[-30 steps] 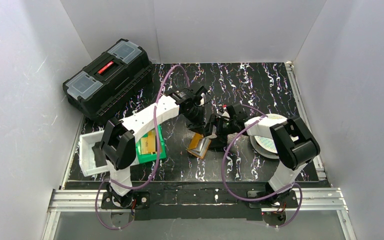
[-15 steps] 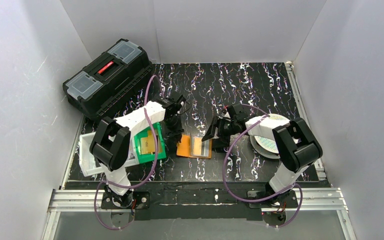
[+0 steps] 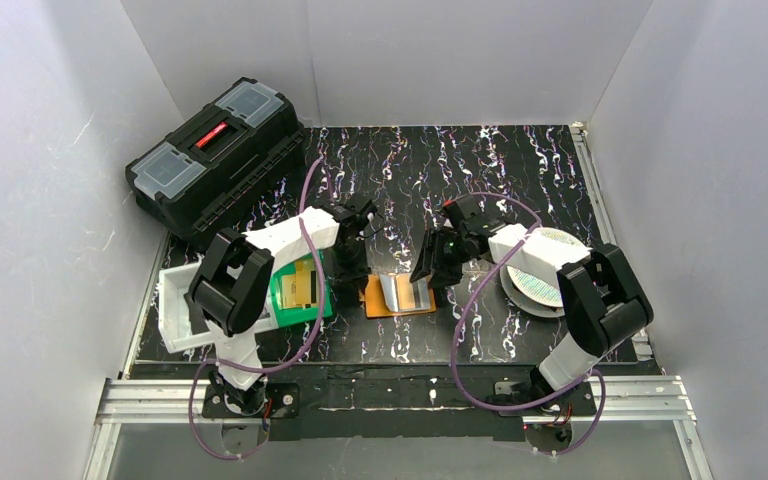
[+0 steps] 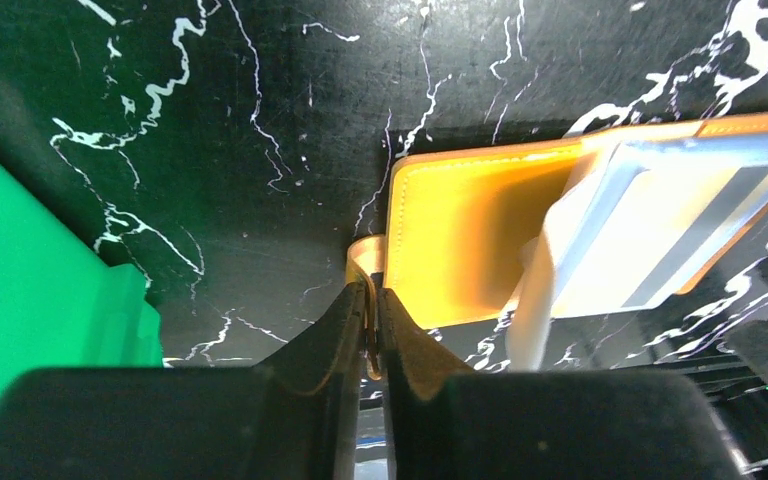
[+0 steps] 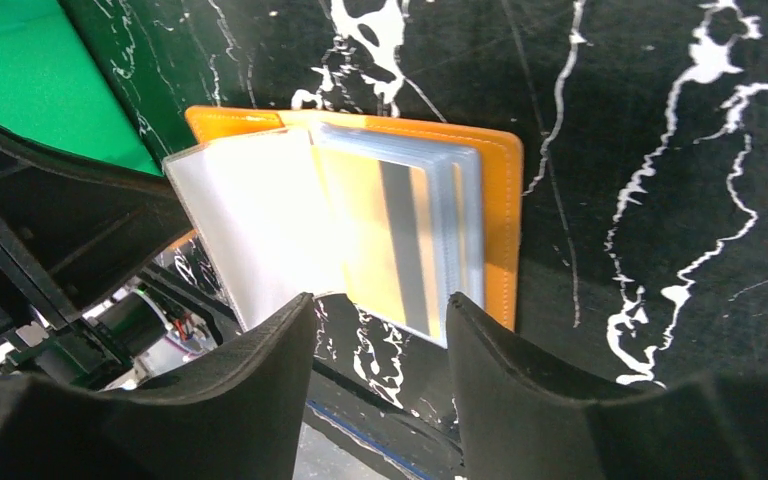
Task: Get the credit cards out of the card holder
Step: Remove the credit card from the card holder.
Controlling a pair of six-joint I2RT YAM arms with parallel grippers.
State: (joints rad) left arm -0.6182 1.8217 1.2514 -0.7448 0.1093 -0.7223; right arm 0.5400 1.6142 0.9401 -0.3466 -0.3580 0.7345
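Note:
The orange card holder lies open on the black marbled table, its clear pockets fanned upward. A gold credit card with a dark stripe sits in a pocket. My left gripper is at the holder's left edge, jaws shut on a thin orange flap of it. My right gripper hovers open over the holder's right side with nothing between its fingers. In the top view the left gripper and right gripper flank the holder. More gold credit cards lie in the green bin.
The green bin stands just left of the holder, with a white tray beyond it. A black toolbox sits at the back left. A round white patterned disc lies to the right under the right arm.
The card holder, held tilted off the table a second ago, now lies open and flat. The left gripper came down and left with it. The right gripper's jaws narrowed.

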